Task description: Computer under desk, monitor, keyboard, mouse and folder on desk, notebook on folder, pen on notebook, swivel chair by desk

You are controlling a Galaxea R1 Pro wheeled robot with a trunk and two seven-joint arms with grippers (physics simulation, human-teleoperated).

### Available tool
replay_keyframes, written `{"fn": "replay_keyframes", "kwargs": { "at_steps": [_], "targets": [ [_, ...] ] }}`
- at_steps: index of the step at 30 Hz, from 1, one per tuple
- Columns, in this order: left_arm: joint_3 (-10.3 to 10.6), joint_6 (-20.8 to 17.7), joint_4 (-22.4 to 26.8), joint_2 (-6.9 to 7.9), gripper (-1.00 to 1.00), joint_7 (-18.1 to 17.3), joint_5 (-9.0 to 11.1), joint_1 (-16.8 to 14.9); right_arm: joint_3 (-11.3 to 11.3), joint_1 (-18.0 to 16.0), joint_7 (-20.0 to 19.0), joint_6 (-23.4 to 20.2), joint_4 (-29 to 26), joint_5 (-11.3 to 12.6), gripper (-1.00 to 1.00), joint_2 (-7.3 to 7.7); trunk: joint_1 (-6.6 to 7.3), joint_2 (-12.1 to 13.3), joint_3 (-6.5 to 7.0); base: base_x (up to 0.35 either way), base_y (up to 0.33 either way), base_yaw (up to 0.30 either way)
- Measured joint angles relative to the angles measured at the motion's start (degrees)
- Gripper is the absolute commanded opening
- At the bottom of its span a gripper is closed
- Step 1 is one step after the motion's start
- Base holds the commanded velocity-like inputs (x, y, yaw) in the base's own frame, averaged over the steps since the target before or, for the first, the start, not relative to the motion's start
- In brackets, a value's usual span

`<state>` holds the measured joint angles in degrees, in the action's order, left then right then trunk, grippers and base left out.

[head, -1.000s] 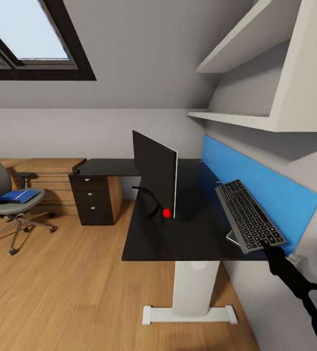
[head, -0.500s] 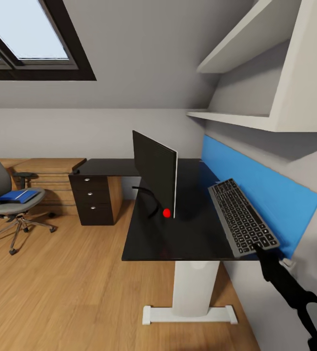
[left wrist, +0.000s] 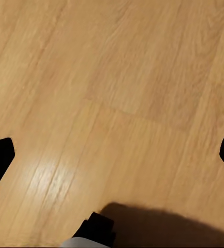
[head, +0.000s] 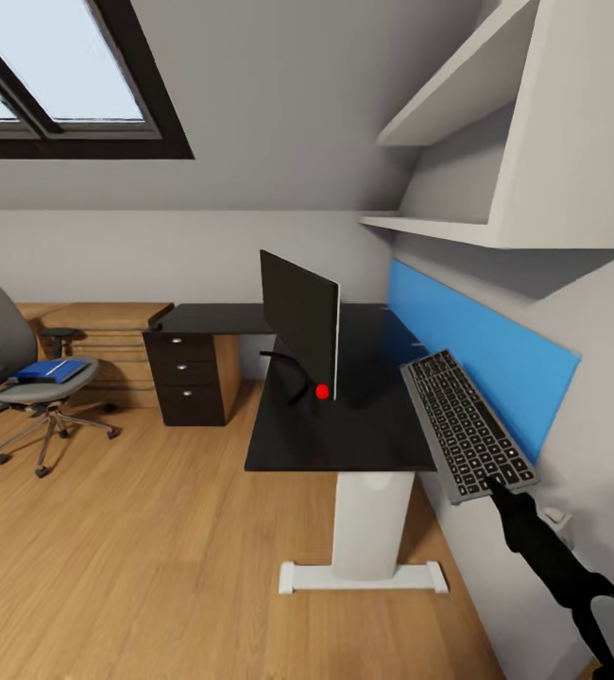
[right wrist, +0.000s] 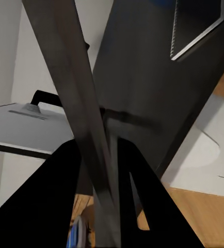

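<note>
My right gripper (head: 492,485) is shut on the near end of the grey keyboard (head: 466,424). It holds the keyboard tilted in the air over the right edge of the black desk (head: 345,425), close to the blue wall panel (head: 482,351). In the right wrist view the keyboard (right wrist: 76,103) runs edge-on between the fingers (right wrist: 65,196). The dark monitor (head: 299,316) stands edge-on on the desk. A blue folder (head: 54,369) lies on the seat of the grey swivel chair (head: 5,345) at the far left. My left gripper (left wrist: 112,155) hangs open above the wooden floor.
A dark drawer unit (head: 192,378) stands under the desk's left wing, with a low wooden bench (head: 99,316) behind the chair. White shelves (head: 458,227) jut out above the desk. The desk rests on a white pedestal leg (head: 368,529). Open wooden floor (head: 137,548) stretches to the left.
The whole head view has shifted, so the camera has pulled back a little. My right gripper carried the keyboard slightly left and lower, toward the desk's near right corner.
</note>
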<state>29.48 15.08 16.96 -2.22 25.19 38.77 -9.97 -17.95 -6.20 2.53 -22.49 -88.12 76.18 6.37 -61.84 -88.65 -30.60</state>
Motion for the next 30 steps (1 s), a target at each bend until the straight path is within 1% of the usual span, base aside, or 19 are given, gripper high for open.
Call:
{"fn": "replay_keyframes", "kwargs": {
  "at_steps": [7, 9, 10, 11, 12, 14, 16, 20, 29, 30],
  "targets": [
    [0.0, 0.0, 0.0, 0.00, 1.00, 0.0, 0.0, 0.0, 0.1, 0.0, -0.3, 0.1, 0.7, 0.0, -1.00, -0.11, 0.01, 0.0, 0.00, -0.296, 0.173, 0.000],
    [0.0, 0.1, 0.0, 0.06, 1.00, 0.0, 0.1, 0.0, 1.1, 0.0, -0.5, 0.0, 0.9, 0.3, -1.00, -0.29, 0.02, 0.0, 0.00, -0.180, 0.284, 0.000],
    [0.0, 0.1, 0.0, 0.07, 1.00, 0.0, 0.2, 0.0, 1.9, 0.0, -0.6, -0.1, 0.9, 0.5, -1.00, -0.33, 0.02, 0.0, 0.00, -0.120, 0.262, 0.000],
    [0.0, 0.1, 0.0, 0.08, 1.00, 0.0, 0.2, 0.0, 3.1, 0.0, -0.9, -0.1, 0.8, 0.7, -1.00, -0.36, 0.02, 0.0, 0.00, -0.077, 0.176, 0.000],
    [0.0, 0.1, 0.0, 0.08, 1.00, 0.0, 0.2, 0.0, 3.8, 0.0, -1.0, -0.2, 0.8, 0.9, -1.00, -0.37, 0.03, 0.0, 0.00, -0.049, 0.113, 0.000],
    [0.0, 0.0, 0.0, 0.08, 1.00, 0.0, 0.3, 0.0, 4.9, 0.0, -1.4, -0.2, 0.7, 0.9, -1.00, -0.36, 0.03, 0.0, 0.00, -0.026, 0.059, 0.000],
    [0.0, 0.0, 0.0, 0.05, 1.00, 0.0, 0.2, 0.0, 5.5, 0.0, -2.5, -0.3, 0.7, 1.1, -1.00, -0.30, 0.03, 0.0, 0.00, -0.011, 0.024, 0.000],
    [0.1, 0.0, 0.0, 0.01, 1.00, 0.0, 0.0, 0.0, 5.7, 0.0, -3.7, -0.2, 0.7, 0.9, -1.00, -0.23, 0.04, 0.0, 0.00, -0.002, 0.006, 0.000],
    [0.1, 0.0, 0.0, 0.00, 1.00, 0.0, -0.1, 0.0, 5.7, 0.0, -3.9, -0.2, 0.8, 0.8, -1.00, -0.22, 0.04, 0.0, 0.00, 0.000, 0.000, 0.000],
    [0.1, 0.0, 0.1, -0.06, 1.00, 0.1, 0.1, 0.0, 5.4, 0.0, -4.0, 0.1, 0.9, 0.8, -1.00, -0.21, 0.25, 0.4, 0.18, 0.000, 0.000, 0.000]
  ]
}}
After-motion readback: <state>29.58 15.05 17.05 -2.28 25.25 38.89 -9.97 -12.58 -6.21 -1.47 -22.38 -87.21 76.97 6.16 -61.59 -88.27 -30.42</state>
